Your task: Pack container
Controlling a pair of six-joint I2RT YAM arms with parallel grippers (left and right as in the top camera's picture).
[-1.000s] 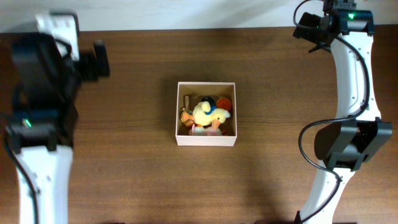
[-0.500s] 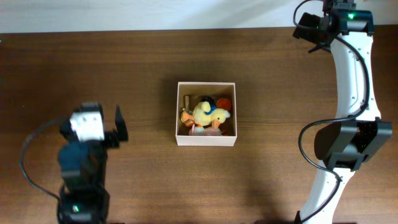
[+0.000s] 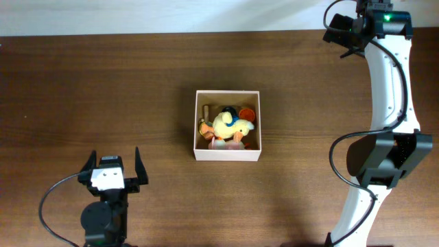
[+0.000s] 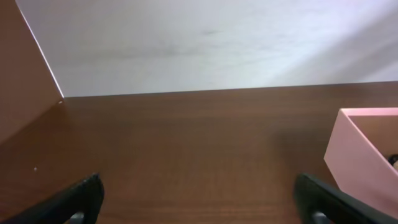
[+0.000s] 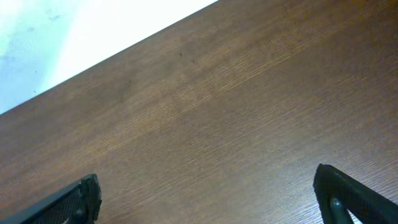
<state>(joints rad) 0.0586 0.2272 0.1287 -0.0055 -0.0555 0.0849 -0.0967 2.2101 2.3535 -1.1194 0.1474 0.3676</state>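
The container [image 3: 228, 155], a square white box with a tan inside, sits at the middle of the table. In it lie a yellow plush duck [image 3: 228, 125] and several small toys, one of them orange [image 3: 247, 113]. My left gripper [image 3: 113, 165] is at the near left of the table, well away from the box, open and holding nothing. In the left wrist view the left gripper [image 4: 202, 202] has only bare wood between its fingers, and the container's corner [image 4: 359, 158] shows at the right. My right gripper [image 3: 336, 31] is at the far right by the back edge, and the right wrist view shows the right gripper [image 5: 208, 199] open over bare wood.
A white wall [image 4: 205, 43] runs along the back edge of the brown table [image 3: 137, 89]. The right arm's base [image 3: 381, 161] stands at the right side, and its white link [image 3: 387, 75] arches over the table toward the back.
My left arm has swung from the far left of the table down to the near left edge, its gripper still open. The right arm and the container have not moved.
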